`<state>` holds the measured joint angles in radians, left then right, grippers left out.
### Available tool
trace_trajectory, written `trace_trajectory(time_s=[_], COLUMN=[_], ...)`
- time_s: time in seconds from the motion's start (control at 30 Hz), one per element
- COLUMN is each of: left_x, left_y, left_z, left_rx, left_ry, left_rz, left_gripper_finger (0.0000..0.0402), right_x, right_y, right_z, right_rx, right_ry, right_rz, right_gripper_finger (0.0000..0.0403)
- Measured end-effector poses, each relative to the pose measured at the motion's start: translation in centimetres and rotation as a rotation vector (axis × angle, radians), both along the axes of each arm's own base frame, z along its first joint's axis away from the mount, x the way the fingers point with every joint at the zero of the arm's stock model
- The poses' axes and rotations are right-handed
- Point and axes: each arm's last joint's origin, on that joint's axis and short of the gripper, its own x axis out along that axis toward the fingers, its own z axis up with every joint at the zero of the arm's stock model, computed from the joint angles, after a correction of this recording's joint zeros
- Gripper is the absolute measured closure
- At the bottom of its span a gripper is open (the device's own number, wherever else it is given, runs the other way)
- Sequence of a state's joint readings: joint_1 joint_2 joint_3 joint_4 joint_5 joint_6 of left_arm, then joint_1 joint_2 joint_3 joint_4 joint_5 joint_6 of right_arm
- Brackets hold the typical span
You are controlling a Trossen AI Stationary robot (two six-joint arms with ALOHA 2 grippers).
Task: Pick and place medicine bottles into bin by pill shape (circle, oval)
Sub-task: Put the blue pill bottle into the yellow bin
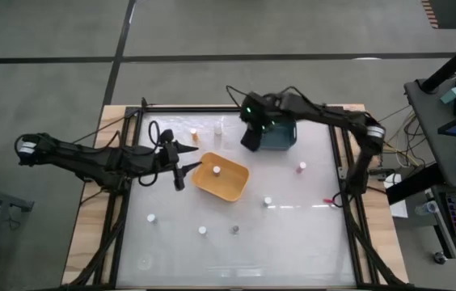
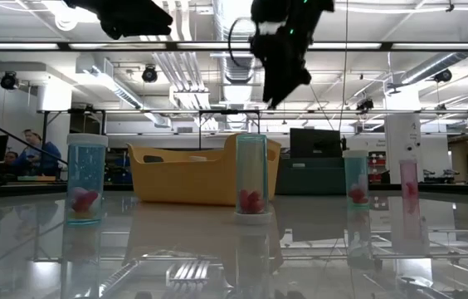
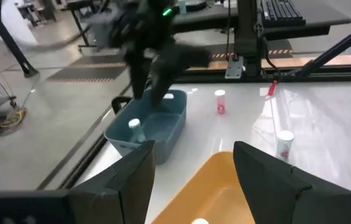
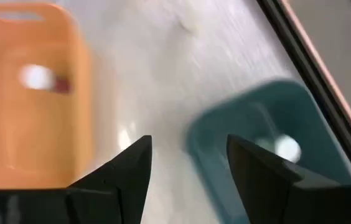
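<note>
While one white-capped bottle (image 1: 217, 170) sits in the orange-yellow plastic tub (image 1: 232, 188) and one in the dark teal tub (image 3: 163, 127), roughly eight remain on the tabletop (image 1: 293, 242); both the left pincer (image 1: 179, 167) and right pincer (image 1: 250, 139) are open and empty.

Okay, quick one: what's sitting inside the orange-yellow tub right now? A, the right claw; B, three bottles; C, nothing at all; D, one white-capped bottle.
D: the high view shows a single white-capped bottle lying inside the orange-yellow tub, and the right wrist view shows it too.
</note>
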<state>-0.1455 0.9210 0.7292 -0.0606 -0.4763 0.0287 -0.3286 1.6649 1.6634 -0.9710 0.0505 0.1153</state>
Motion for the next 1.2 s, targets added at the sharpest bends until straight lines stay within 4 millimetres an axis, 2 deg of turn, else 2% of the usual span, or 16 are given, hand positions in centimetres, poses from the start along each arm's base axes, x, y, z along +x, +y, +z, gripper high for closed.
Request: trace_trajectory(time_s=[0.13,0.27,0.5,0.7,1.0,1.07,1.2], left_x=[0.7,1.7,3.2,3.4,2.9,2.9,2.4], left_y=[-0.1,-0.3,-0.8,-1.4,-1.8,-2.4,-4.6], left_z=[-0.6,-1.2,-1.8,-1.9,-1.9,-1.7,-1.5], left_rx=[-0.052,-0.136,-0.323,-0.632,-1.207,-1.331,-1.47], left_ry=[0.011,-0.006,-0.01,0.022,0.115,0.123,0.137], left_rz=[0.014,0.029,-0.02,-0.122,0.034,0.041,0.053], left_gripper_finger=[0.0201,0.0201,0.0201,0.0201,0.0201,0.0201,0.0201], right_x=[-1.1,-2.4,-5.4,-7.9,-10.7,-11.1,-12.0], right_y=[3.7,6.6,9.7,10.6,10.9,11.1,11.2], right_z=[0.3,0.2,-1.3,-2.3,-2.7,-2.5,-2.6], right_rx=[-0.083,-0.151,-0.287,-0.372,-0.463,-0.464,-0.465], right_ry=[-0.141,-0.325,-0.57,-0.709,-0.863,-0.899,-0.922], right_rz=[0.093,0.193,0.358,0.422,0.5,0.544,0.582], right_gripper_finger=[0.0204,0.0204,0.0204,0.0204,0.0204,0.0204,0.0204])
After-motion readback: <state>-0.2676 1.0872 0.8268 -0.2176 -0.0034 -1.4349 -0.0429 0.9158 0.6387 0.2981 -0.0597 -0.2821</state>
